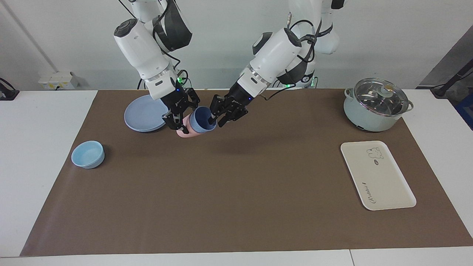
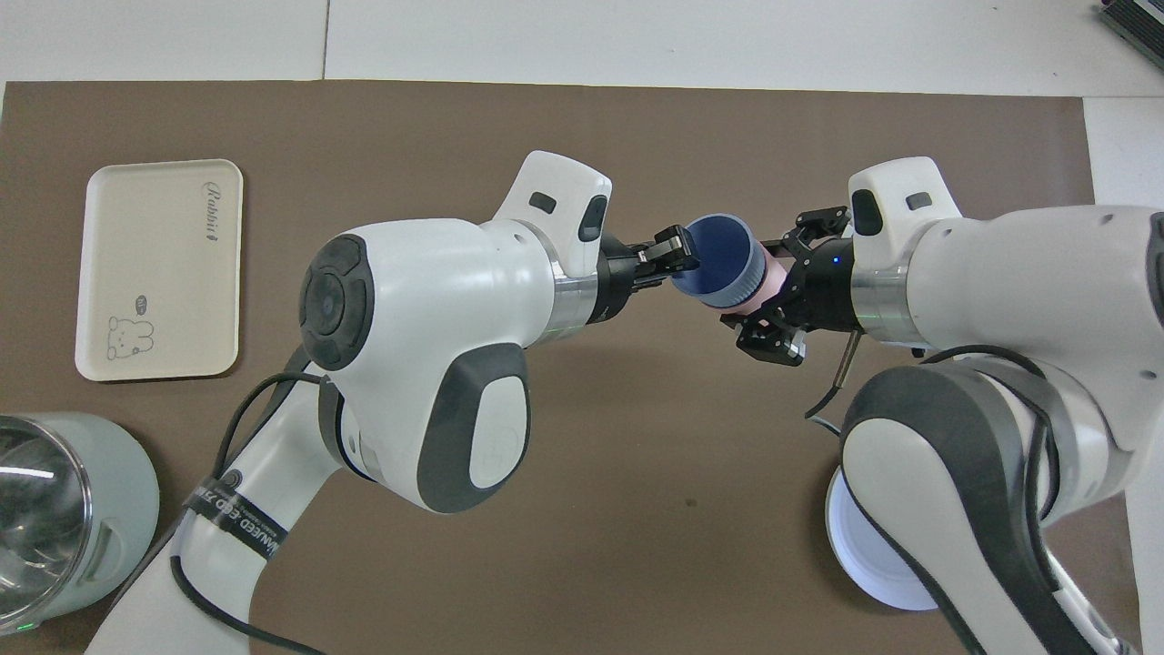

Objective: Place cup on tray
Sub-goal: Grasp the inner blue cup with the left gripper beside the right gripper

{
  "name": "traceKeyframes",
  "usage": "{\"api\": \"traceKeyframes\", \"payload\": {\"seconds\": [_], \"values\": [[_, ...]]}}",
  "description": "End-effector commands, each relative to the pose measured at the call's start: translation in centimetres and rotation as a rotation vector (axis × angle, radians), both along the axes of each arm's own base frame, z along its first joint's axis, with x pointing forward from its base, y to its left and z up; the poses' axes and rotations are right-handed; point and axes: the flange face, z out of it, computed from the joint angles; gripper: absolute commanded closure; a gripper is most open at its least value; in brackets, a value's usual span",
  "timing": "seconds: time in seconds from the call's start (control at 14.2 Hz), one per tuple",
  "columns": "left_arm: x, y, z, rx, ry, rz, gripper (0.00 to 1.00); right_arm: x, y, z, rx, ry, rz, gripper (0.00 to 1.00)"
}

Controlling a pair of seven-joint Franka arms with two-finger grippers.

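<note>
Evidently the cup [image 1: 202, 119] sits nested in a pink tumbler [image 1: 186, 130], both tilted and held up over the bench [image 1: 236, 184] near the round plate [image 1: 142, 114]. The right pincer [image 1: 176, 120] clamps the pink tumbler; the left pincer [image 1: 215, 113] is closing on the cup's rim, one finger inside. To separate them cleanly, pull along the cup's axis, straight and slow, while the right arm holds firm. The tray [image 1: 377, 175] lies well apart, toward the left arm's end.

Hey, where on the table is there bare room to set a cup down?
The tray is bare apart from its print. The brown mat is open between the tray and the light-blue bowl. It is crowded by the blue plate, where the right gripper holds the nested blue cup and pink cup.
</note>
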Motion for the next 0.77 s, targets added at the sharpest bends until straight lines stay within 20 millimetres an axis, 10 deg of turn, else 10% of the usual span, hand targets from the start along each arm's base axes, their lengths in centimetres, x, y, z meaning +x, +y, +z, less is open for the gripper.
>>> {"api": "traceKeyframes", "payload": {"seconds": [0.0,0.14,0.42,0.7], "values": [[-1.4,-0.9,-0.9,0.030,-0.004,-0.027,0.84,0.0,-0.1,0.6,-0.013,-0.006,-0.012,1.00],[-2.0,-1.1,-1.5,0.038,0.013,-0.034,1.00,0.0,-0.1,0.6,-0.013,-0.006,-0.012,1.00],[-2.5,-1.5,-1.3,0.037,0.027,-0.042,1.00,0.0,-0.1,0.6,-0.013,-0.006,-0.013,1.00],[1.2,1.8,2.4,0.042,0.092,-0.059,1.00,0.0,-0.2,0.5,-0.014,-0.005,-0.013,1.00]]}}
